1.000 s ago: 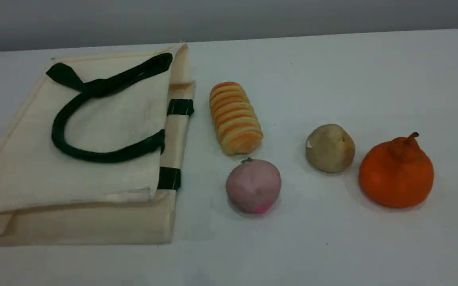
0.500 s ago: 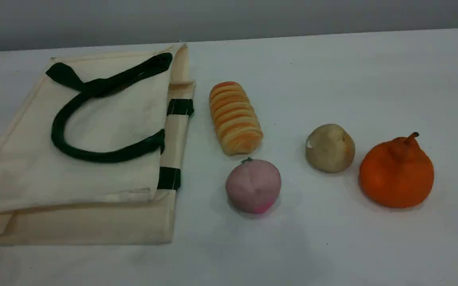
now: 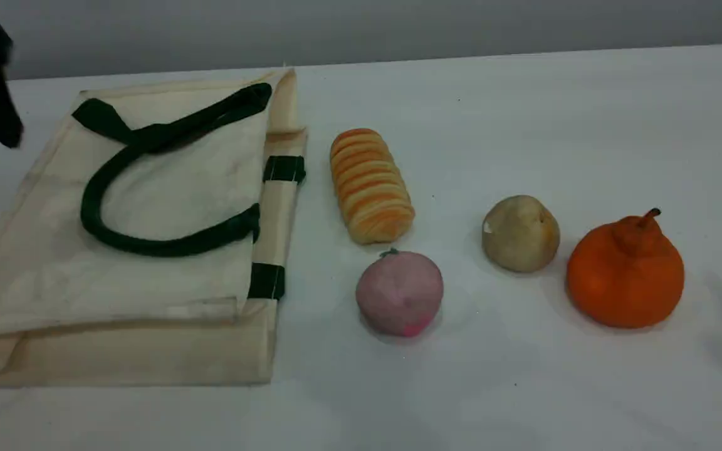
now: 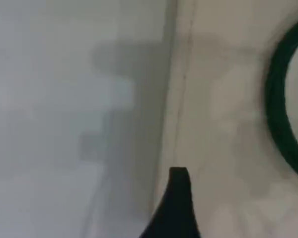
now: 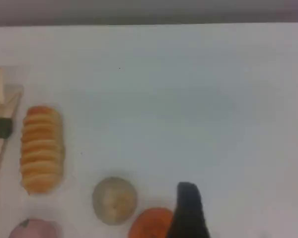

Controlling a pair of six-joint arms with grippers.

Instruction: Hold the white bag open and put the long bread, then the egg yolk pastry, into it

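Note:
The white bag [image 3: 167,188] lies flat on the table's left side, its dark green handle [image 3: 123,241] resting on top. Right of it lies the long bread [image 3: 370,186], ridged and golden-orange. The egg yolk pastry [image 3: 519,233] sits further right, a beige ball. My left gripper [image 3: 5,125] hangs open above the bag's far left corner, apart from it. Its fingertip [image 4: 179,181] shows over the bag's edge [image 4: 213,124]. The right gripper is outside the scene view. Its fingertip [image 5: 188,203] hovers high above the table, holding nothing.
A pink ball with a green tip [image 3: 398,292] sits just in front of the bread. An orange fruit with a stem [image 3: 625,272] stands right of the pastry. Bare white table [image 3: 524,113] stretches behind and in front of the foods.
My left gripper has come into the scene view at the top left, over the bag's corner. A faint shadow has appeared at the table's right edge. Bag and foods have not moved.

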